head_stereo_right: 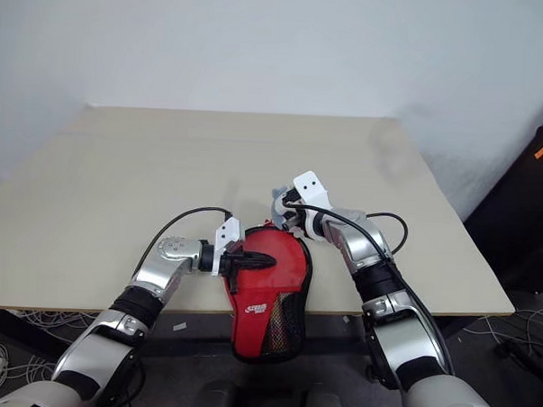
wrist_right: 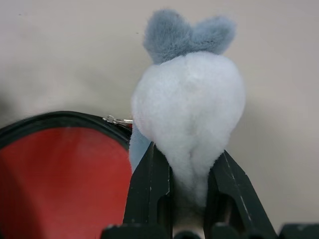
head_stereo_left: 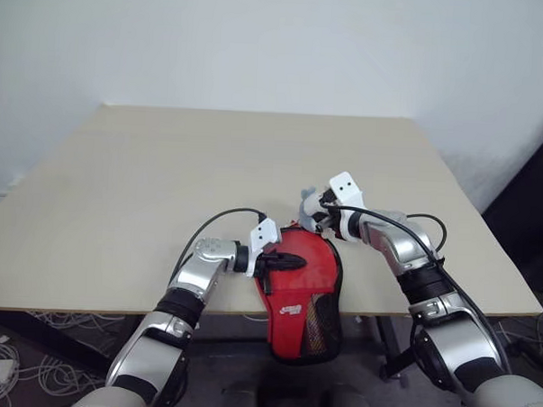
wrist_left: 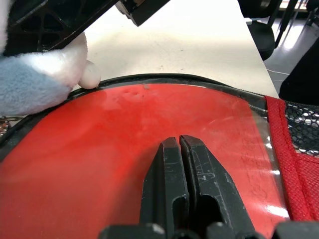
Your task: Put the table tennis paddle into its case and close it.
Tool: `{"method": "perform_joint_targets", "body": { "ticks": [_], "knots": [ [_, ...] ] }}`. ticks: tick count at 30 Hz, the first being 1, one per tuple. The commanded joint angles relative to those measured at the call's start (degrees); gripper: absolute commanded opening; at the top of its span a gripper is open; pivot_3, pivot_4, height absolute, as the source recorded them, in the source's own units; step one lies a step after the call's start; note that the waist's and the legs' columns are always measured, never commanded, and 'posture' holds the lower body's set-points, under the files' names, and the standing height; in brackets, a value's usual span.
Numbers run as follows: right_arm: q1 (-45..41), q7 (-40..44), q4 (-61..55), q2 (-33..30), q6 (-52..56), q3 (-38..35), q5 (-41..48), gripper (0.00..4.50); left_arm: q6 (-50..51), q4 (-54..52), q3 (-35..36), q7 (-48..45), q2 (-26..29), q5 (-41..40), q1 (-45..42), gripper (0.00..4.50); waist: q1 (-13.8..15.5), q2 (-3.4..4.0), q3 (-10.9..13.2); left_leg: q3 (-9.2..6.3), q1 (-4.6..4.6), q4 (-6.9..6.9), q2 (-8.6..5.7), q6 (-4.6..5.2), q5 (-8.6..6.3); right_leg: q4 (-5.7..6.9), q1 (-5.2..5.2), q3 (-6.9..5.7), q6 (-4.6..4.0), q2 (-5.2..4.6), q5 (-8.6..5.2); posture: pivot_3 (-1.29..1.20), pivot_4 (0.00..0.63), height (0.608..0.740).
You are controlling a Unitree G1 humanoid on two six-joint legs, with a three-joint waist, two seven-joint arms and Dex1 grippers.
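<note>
Both arms wore silver-grey metal shells broken by black ribbed bands at the joints. A thin black cable looped out over each forearm toward the wrist. Each wrist carried a white plastic bracket with two small dark screw holes. The left claw (head_stereo_left: 282,261) and the right claw (wrist_right: 187,194) each had two black, matte, wedge-shaped fingers, scuffed with pale scratches along their edges.

head eyes: high, facing down over desk (head_stereo_left: 118,206) | wrist views: very close on case (wrist_left: 124,149); all share it
</note>
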Motion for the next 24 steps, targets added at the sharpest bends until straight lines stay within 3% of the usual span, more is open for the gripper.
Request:
{"method": "perform_joint_targets", "body": {
  "ticks": [1,15,24],
  "knots": [
    [-2.58,1.82,0.8,-3.03,-2.56,0.55,-2.94,0.29,0.26,2.31,-0.67,0.4,0.17,1.58,0.32,0.0,0.0,0.02,0.0,0.0,0.01,0.0,-0.01,0.0,0.0,-0.01,0.01,0.0,0.0,-0.01,0.0,0.0,0.0,0.74],
    [-1.62,12.58,0.79,-11.84,-6.18,2.73,-6.09,0.29,-3.18,6.52,-1.05,1.39,0.43,3.07,0.32,0.0,-0.01,0.24,-0.1,-0.01,0.09,-0.01,-0.01,0.0,0.0,-0.04,0.1,0.0,0.14,-0.01,-0.09,0.0,0.0,0.74],
    [6.42,21.25,-12.39,-22.28,-5.13,0.6,-3.37,0.29,-4.1,7.55,-1.33,1.07,0.42,3.59,0.2,0.0,0.05,0.47,-0.23,-0.02,0.1,-0.01,-0.02,0.0,-0.01,-0.09,0.12,0.0,0.25,-0.01,-0.17,0.0,0.0,0.74]
  ]
}}
